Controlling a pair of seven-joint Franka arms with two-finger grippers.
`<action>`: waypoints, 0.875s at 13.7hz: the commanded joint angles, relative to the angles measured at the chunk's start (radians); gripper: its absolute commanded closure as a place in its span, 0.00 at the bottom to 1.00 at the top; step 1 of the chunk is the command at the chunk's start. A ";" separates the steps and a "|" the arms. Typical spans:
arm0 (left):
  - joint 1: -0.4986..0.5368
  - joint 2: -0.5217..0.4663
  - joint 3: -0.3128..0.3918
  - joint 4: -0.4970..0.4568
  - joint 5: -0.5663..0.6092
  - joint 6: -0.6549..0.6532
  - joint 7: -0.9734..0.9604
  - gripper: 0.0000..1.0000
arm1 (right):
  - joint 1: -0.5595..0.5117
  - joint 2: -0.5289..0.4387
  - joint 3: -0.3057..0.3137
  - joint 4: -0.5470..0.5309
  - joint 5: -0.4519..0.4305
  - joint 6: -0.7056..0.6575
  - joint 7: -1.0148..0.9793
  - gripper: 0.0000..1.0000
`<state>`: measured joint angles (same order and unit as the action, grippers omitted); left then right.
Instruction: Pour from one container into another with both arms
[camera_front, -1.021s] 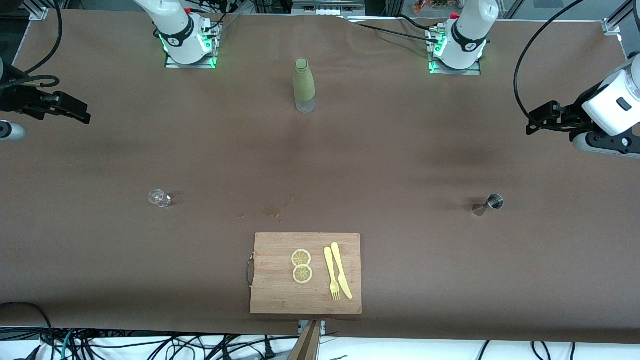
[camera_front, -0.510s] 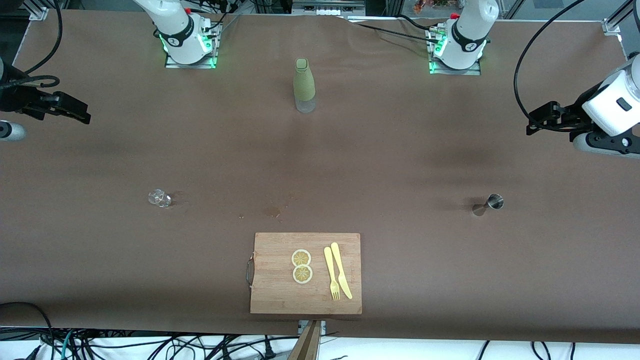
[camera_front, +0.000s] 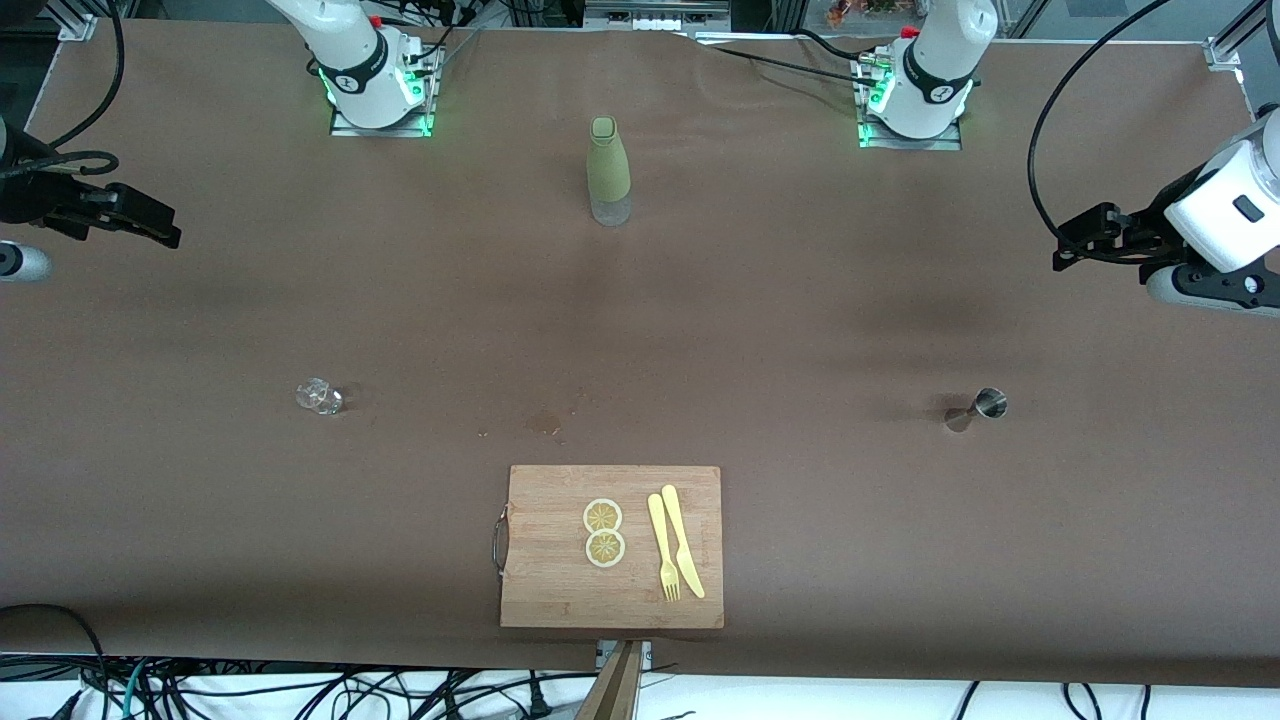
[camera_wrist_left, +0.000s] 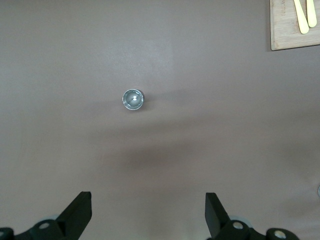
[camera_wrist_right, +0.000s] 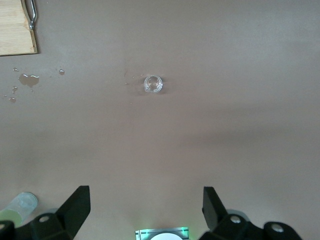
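Jigger: stands upright on the bare table toward the left arm's end, open rim up, not yet gripped.

Nearest to the front camera: cutting board, with two lemon slices, a yellow fork and a knife on it. Probably only scenery, no part in the pour.

At about two o'clock from the board: the jigger, well apart from everything. Seen from straight above in the left wrist view as a round rim, so easy to take from the side.

At about ten o'clock from the board: the clear glass cup, upright toward the right arm's end. Placed so, probably, to give one vessel to each arm. A few drops on the table at twelve o'clock from the board.

At twelve o'clock, much farther from the camera: the green bottle, upright, untouched.

Left gripper: hovers over bare table at about one o'clock from the jigger, fingers spread wide, empty. Right gripper: hovers over bare table at about eleven o'clock from the cup, also spread wide and empty. Seems to be the start: both to descend first.
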<state>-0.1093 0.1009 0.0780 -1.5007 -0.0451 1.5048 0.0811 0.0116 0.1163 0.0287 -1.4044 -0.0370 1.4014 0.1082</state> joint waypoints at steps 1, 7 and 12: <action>0.010 -0.014 -0.014 -0.016 0.008 0.012 -0.014 0.00 | -0.007 0.000 0.005 -0.007 -0.029 0.013 0.002 0.00; 0.010 -0.014 -0.014 -0.016 0.008 0.012 -0.014 0.00 | -0.030 0.036 0.004 -0.008 -0.037 0.011 0.005 0.00; 0.016 -0.013 -0.014 -0.016 0.008 0.014 -0.014 0.00 | -0.042 0.039 0.004 -0.008 -0.031 -0.024 0.002 0.00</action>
<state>-0.1058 0.1009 0.0780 -1.5007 -0.0451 1.5058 0.0811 -0.0185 0.1669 0.0253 -1.4061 -0.0560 1.3991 0.1082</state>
